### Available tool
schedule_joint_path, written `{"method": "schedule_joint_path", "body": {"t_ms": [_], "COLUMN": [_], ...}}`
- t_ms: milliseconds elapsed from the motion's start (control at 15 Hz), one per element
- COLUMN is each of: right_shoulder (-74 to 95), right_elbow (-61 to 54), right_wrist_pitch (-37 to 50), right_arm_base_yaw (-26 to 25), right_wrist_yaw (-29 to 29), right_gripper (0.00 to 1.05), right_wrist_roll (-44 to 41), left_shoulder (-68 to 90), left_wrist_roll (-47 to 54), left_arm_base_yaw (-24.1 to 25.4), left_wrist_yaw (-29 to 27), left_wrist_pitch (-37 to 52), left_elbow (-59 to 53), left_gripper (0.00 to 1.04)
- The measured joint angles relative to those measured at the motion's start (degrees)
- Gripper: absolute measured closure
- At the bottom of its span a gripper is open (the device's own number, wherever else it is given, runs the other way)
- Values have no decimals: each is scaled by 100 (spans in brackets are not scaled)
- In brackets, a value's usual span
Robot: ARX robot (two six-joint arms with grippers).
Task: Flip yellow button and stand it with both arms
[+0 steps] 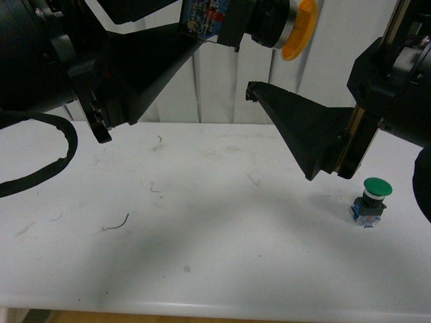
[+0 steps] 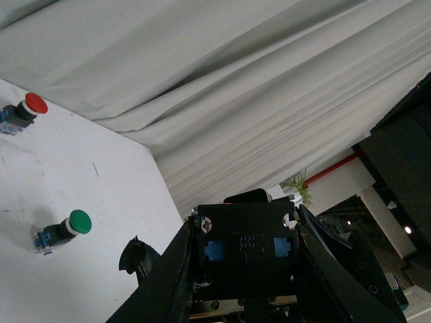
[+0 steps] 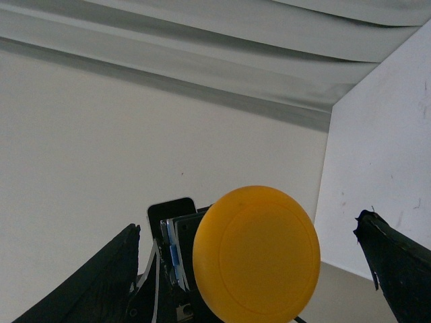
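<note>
The yellow button (image 1: 296,30) is held high above the white table (image 1: 202,222), lying sideways with its orange-yellow cap pointing right. My left gripper (image 1: 202,20) is shut on its contact block (image 2: 246,252), which fills the gap between the two black fingers in the left wrist view. My right gripper (image 3: 248,229) is open. In the right wrist view the round cap (image 3: 256,252) faces the camera between the spread fingers and touches neither. In the front view one right finger (image 1: 296,131) reaches up just below the cap.
A green-capped button (image 1: 372,200) stands upright on the table at the right. The left wrist view shows it (image 2: 67,225) again, along with a red-capped button (image 2: 27,108) farther off. A black cable (image 1: 40,168) loops at the left. A white curtain (image 1: 222,81) hangs behind.
</note>
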Motion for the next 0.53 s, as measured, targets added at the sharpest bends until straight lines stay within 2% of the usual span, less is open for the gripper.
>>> {"method": "schedule_joint_path", "body": {"t_ms": [200, 533], "right_shoulder": [13, 57], "right_elbow": [79, 142], "right_wrist_pitch": [2, -31], "right_arm_base_yaw": [-39, -160], "right_wrist_yaw": [57, 155], "right_gripper": [8, 68], "right_wrist_roll": [2, 107], "left_shoulder": [0, 46], "left_wrist_roll": [2, 0], "left_arm_base_yaw": [9, -20], "left_wrist_yaw": [0, -2], "left_wrist_pitch": [-2, 26], "left_elbow": [-26, -26], "left_gripper": [70, 70]}}
